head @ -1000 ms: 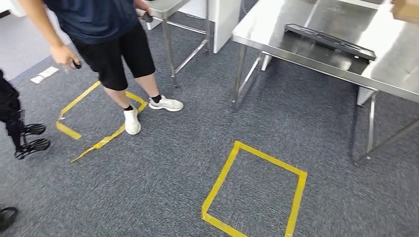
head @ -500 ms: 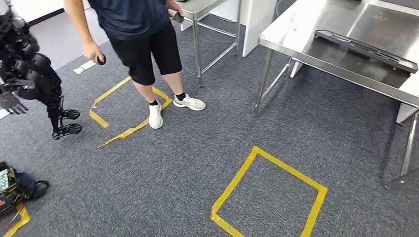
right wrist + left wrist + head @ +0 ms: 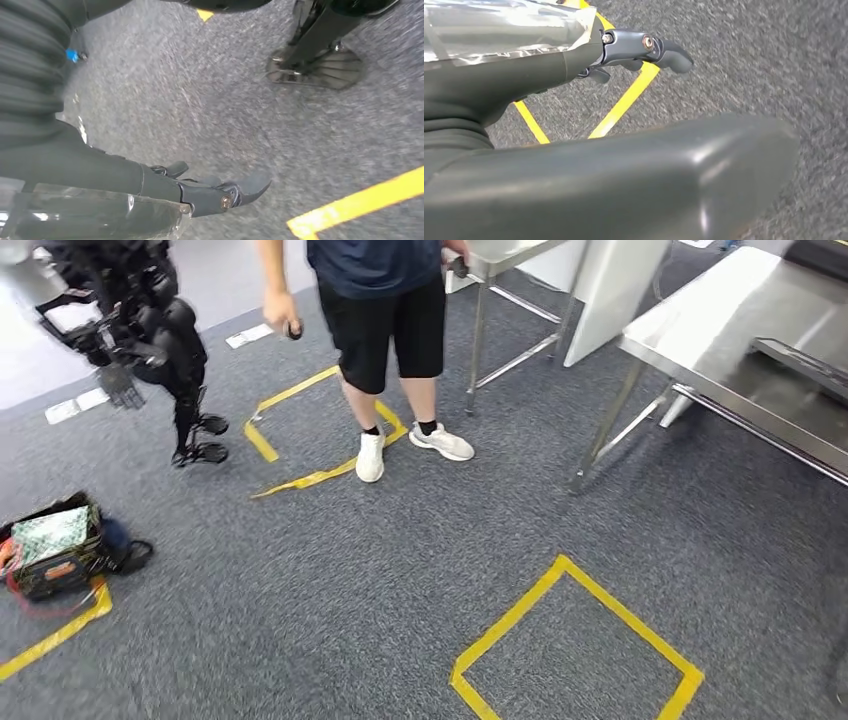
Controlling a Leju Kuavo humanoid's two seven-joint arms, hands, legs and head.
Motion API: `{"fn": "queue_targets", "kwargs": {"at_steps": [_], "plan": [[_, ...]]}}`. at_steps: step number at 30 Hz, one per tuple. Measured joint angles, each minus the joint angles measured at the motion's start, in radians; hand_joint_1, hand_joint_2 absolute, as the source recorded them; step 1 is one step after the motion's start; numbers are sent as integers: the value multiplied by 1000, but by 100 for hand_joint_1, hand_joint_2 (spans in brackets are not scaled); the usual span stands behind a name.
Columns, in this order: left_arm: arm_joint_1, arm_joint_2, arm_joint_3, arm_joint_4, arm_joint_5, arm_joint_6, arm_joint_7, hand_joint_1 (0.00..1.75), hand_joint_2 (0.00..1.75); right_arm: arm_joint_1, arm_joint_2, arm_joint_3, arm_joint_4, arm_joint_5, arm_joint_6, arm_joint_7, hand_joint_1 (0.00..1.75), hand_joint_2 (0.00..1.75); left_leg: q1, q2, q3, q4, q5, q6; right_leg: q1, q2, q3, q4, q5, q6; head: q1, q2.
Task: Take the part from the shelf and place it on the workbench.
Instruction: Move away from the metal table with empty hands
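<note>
— Below the left hand (image 3: 644,50), what lies there?
— Grey carpet (image 3: 749,65) and yellow tape (image 3: 624,100); fingers apart, holding nothing.
— And the right hand (image 3: 220,192)?
— Likewise spread, empty, over carpet. Farther off, a steel tabletop (image 3: 700,335) carries a dark tray (image 3: 800,360); I cannot tell where the part is.

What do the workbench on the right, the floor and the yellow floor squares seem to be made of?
Workbench: metal, likely stainless steel, going by its brushed silver top with glare and its thin tubular legs.
Floor: dark grey carpet with a short speckled pile and a matte look.
Yellow square: probably adhesive tape, laid as flat thin strips with overlapping corners; the yellow square by the person's shoes has wrinkled, lifting edges.
</note>
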Motion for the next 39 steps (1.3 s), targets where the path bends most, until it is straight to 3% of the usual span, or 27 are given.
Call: {"fn": "queue_targets", "kwargs": {"at_steps": [2,3,4,6,7,9,11,13,15,17,18,19,20,22,24,26,27,29,31,33,34,36,37,39], "plan": [[-1,0,0,0,0,0,0,0,0,2,-2,-2,1,-1,0,2,0,175,-1,-29,-6,0,4,2,-2,19,-62,125,-41,1,2,0],[1,0,0,0,0,0,0,0,0,3,-2,-3,1,-1,0,3,0,175,-1,-44,-7,1,5,1,-3,22,-72,142,-39,7,2,0],[2,0,0,0,0,-1,0,0,0,4,-3,-4,2,-2,0,3,0,175,0,-60,-7,1,7,-1,-4,24,-62,114,-19,17,2,0],[4,-1,0,0,0,-2,0,0,0,5,-5,-5,2,-2,-2,4,0,175,1,-89,-7,3,10,-7,-11,52,1,-30,45,35,3,0],[3,-1,0,0,0,-3,0,0,0,5,-5,-6,2,-2,-2,5,0,175,-1,-101,-9,5,11,-12,-13,69,30,-97,70,36,3,0],[3,-1,0,0,-1,-4,0,0,0,3,-6,-8,3,-2,-3,5,0,175,-3,-120,-14,8,14,-25,-12,86,52,-154,89,26,2,0],[5,-1,0,0,-2,-6,-1,0,0,-1,-5,-9,3,-1,-3,5,0,175,0,-133,-20,6,18,-38,-9,66,53,-155,94,8,0,0],[7,0,0,0,-3,-8,-1,0,0,0,-5,-9,3,1,-3,5,0,175,2,-98,-36,36,-3,-47,-12,43,56,-158,102,-7,-3,0],[6,-1,-1,0,-4,-11,-2,0,0,5,-6,-9,4,3,-3,5,0,175,2,-36,-87,145,-70,-53,-11,17,54,-159,105,-17,-10,0],[5,-2,-1,0,-6,-14,-3,0,0,10,-7,-9,4,5,-3,5,0,175,5,-13,-145,271,-127,-60,-6,-11,49,-159,104,-20,-14,0],[6,-2,-2,0,-6,-15,-3,0,0,11,-7,-9,4,5,-3,5,0,175,6,-10,-156,297,-131,-61,-5,-25,47,-158,103,-21,-14,0],[7,-2,-1,0,-6,-15,-3,0,0,10,-7,-9,4,5,-2,5,0,175,6,-7,-145,283,-117,-61,-4,-39,46,-158,102,-22,-14,0],[7,-2,-1,0,-6,-15,-3,0,0,10,-7,-9,4,5,-2,5,0,175,6,-1,-115,233,-90,-59,-4,-51,46,-158,101,-22,-14,0],[6,-1,-1,0,-6,-15,-3,0,0,8,-7,-9,4,6,-2,5,0,175,4,42,-31,95,-39,-53,1,-74,52,-158,96,-18,-14,0],[3,-1,-2,0,-7,-15,-3,0,0,6,-7,-9,4,7,-2,5,0,175,-2,75,10,23,-22,-43,7,-95,60,-157,90,-9,-11,0],[2,0,-2,0,-7,-15,-3,0,0,3,-6,-9,4,7,-2,5,0,175,-11,58,7,14,-19,-30,7,-118,69,-159,88,2,-8,0],[4,0,-2,0,-8,-15,-3,0,0,1,-7,-9,4,8,-2,5,0,175,-11,45,8,9,-14,-22,4,-118,71,-157,85,8,-9,0],[5,1,-1,0,-9,-15,-3,0,0,1,-6,-9,4,8,-2,5,0,175,-7,19,9,-4,-2,-7,0,-69,49,-106,53,10,-7,0],[3,2,-1,0,-11,-17,-5,0,0,4,-5,-9,4,8,-2,5,0,175,-4,-9,6,-9,5,1,-5,-2,-14,25,-6,2,-4,0],[4,2,-2,0,-12,-22,-8,0,0,6,-5,-9,5,7,-2,5,0,175,-4,-42,3,-8,7,2,-6,18,-66,125,-32,5,-3,0],[6,1,-2,0,-12,-23,-10,0,0,7,-5,-9,5,8,-2,5,0,175,-4,-59,3,-8,8,1,-7,22,-65,113,-17,14,-3,0],[8,0,-2,0,-9,-24,-12,0,0,10,-6,-9,5,9,-1,5,0,175,-2,-91,4,-5,9,-6,-15,50,-13,-15,47,37,-2,0],[8,0,-2,0,-8,-24,-14,0,0,11,-5,-9,5,10,0,5,0,175,-2,-105,2,-1,8,-11,-18,71,15,-83,74,41,-2,0],[9,2,-1,0,-4,-24,-17,0,0,9,-4,-9,6,11,3,5,0,175,-4,-125,-6,5,8,-24,-19,97,40,-145,97,30,-2,0]]}}
